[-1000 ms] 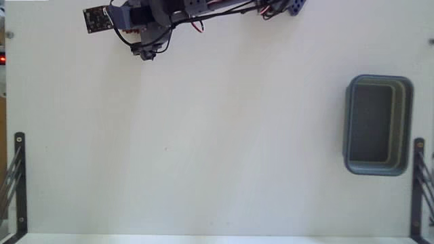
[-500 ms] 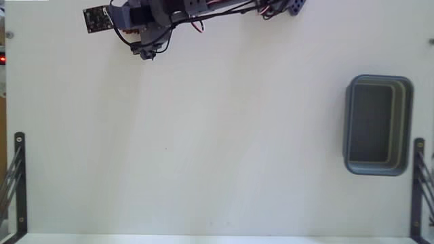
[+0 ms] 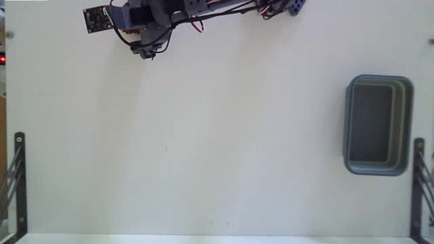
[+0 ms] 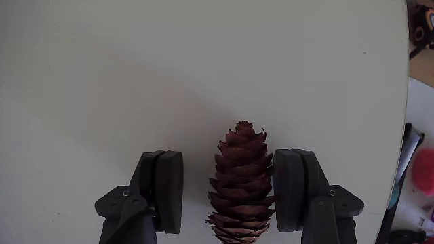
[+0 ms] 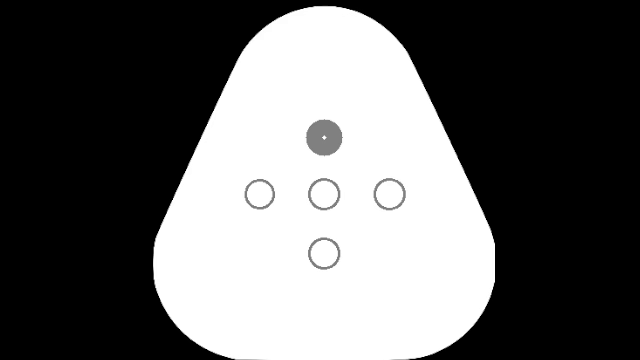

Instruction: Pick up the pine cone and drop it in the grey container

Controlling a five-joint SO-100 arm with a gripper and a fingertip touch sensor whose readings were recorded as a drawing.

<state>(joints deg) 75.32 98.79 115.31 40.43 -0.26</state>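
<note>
In the wrist view the pine cone (image 4: 242, 184), reddish-brown with rough scales, stands on the white table between my gripper's (image 4: 229, 193) two dark pads. The gripper is open around it. The right pad (image 4: 293, 190) is at the cone's scales, and a gap shows between the cone and the left pad (image 4: 167, 191). In the fixed view the gripper (image 3: 145, 52) is at the top left of the table, and the arm hides the cone there. The grey container (image 3: 379, 79), a blue-grey tub with a darker inside, sits far off at the right edge.
Black metal brackets stand at the table's lower left (image 3: 19, 179) and lower right (image 3: 418, 183) corners in the fixed view. The arm's base (image 3: 285, 7) is at the top edge. Wide bare white table (image 3: 237, 135) lies between the gripper and the container.
In the fixed view the gripper tip has stayed in place at the table's top left. The container has not moved.
</note>
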